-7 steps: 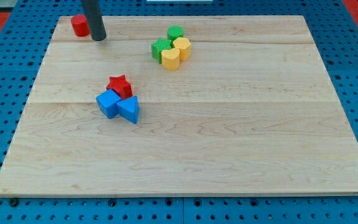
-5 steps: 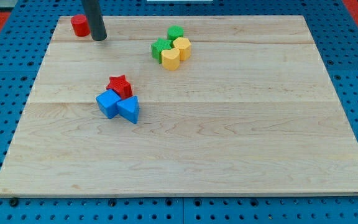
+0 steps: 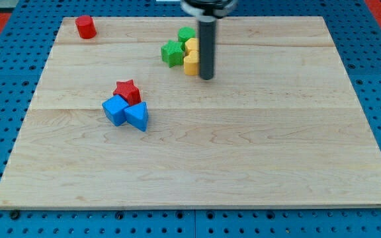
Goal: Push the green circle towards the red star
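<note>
The green circle (image 3: pixel 186 34) sits near the view's top centre, in a cluster with a green star (image 3: pixel 172 53) and two yellow blocks (image 3: pixel 191 55). The red star (image 3: pixel 127 90) lies left of centre, touching a blue cube (image 3: pixel 116 110) and a blue triangle (image 3: pixel 137 116). My tip (image 3: pixel 206 77) stands just right of the lower yellow block, close to it or touching, below and right of the green circle. The rod hides part of the yellow blocks.
A red cylinder (image 3: pixel 84 27) stands near the wooden board's (image 3: pixel 243 145) top left corner. The board lies on a blue pegboard surface.
My tip has moved from beside the red cylinder at the top left to the right side of the yellow blocks. The lower yellow block has shifted a little to the right; the other blocks look nearly unmoved.
</note>
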Robot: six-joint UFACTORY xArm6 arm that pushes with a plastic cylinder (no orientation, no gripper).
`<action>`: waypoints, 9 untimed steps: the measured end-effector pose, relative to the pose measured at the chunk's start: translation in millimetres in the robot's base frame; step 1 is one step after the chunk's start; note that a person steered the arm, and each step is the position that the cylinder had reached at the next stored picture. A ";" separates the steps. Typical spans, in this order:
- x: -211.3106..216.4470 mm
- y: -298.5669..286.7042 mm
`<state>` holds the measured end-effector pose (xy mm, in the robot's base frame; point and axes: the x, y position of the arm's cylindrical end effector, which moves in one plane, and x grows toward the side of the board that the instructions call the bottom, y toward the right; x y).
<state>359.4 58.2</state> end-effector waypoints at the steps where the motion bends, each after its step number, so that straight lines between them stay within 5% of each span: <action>1: -52.7 44.0; 3: -115.0 -35.7; 5: -54.4 -82.7; 7: -127.1 -83.2; 9: -54.5 -146.4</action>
